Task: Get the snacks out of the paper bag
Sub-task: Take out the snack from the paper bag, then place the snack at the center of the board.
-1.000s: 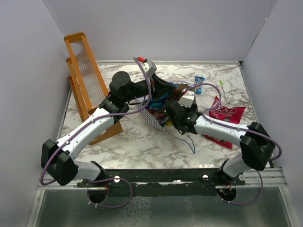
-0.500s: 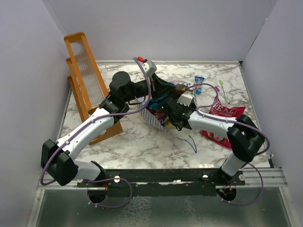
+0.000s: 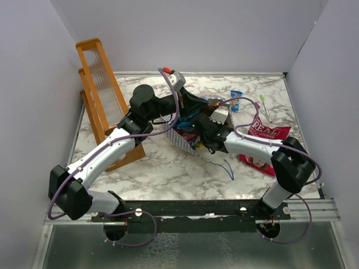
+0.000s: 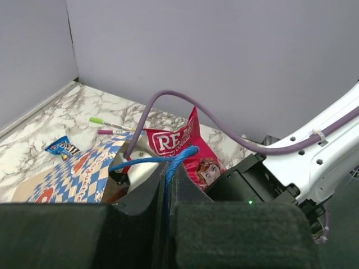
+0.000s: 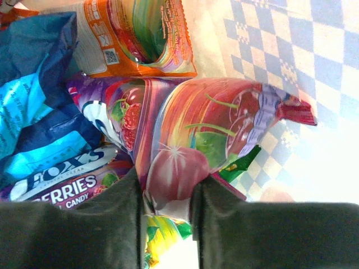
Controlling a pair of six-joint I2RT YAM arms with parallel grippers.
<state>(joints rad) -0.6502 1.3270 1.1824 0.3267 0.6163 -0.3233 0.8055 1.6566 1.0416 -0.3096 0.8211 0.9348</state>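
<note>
Deeper in the paper bag now, right gripper clamps a light, slippery packet edge. We pinch the cord with left gripper.

The right claw pinches a cherry-printed packet inside the checkered paper bag, below an orange packet.

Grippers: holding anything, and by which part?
Yes. The left gripper pinches the blue cord handle of the paper bag; the right gripper pinches the cherry-print candy packet by its near end, inside the bag.
</note>
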